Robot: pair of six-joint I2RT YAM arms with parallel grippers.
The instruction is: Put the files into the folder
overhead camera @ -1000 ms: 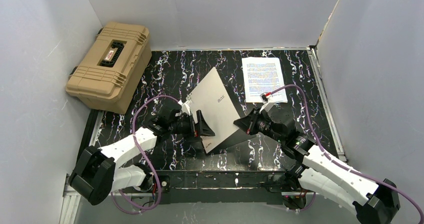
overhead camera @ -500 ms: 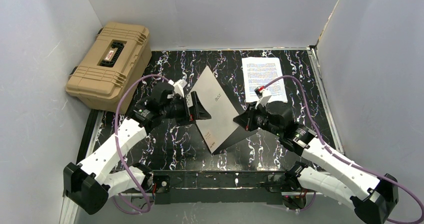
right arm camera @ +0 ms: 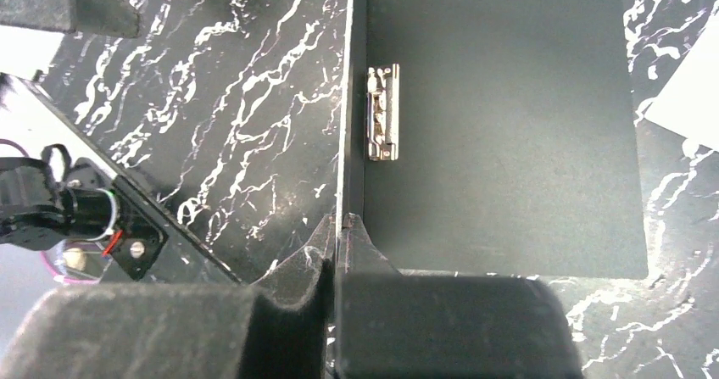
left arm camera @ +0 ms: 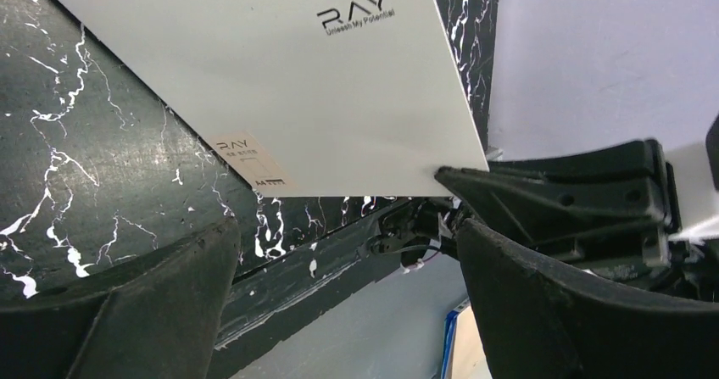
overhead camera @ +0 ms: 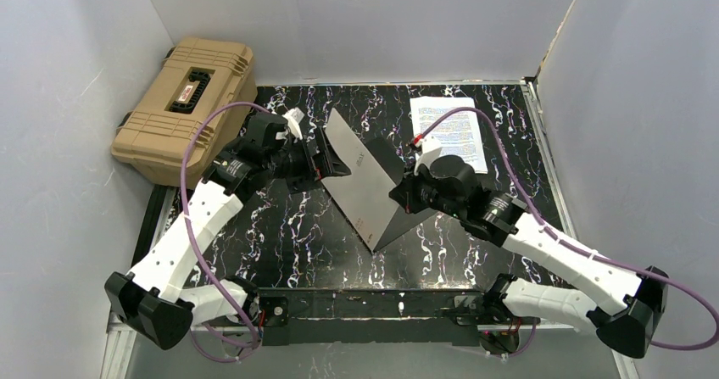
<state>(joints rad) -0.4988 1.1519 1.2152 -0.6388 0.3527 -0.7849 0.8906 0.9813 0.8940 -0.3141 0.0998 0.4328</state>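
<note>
Partly hidden files (overhead camera: 449, 137), folder (overhead camera: 356, 180) half-open (cover raised)

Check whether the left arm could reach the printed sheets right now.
Probably not directly: the folder, held up by the right gripper, stands between the left gripper and the sheets at the far right.

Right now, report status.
Right gripper shut on cream-white flat folder cover edge, cover raised. Left gripper open beside it. White printed paper sheets lying outside, not filed. Purple cable crosses above them.
</note>
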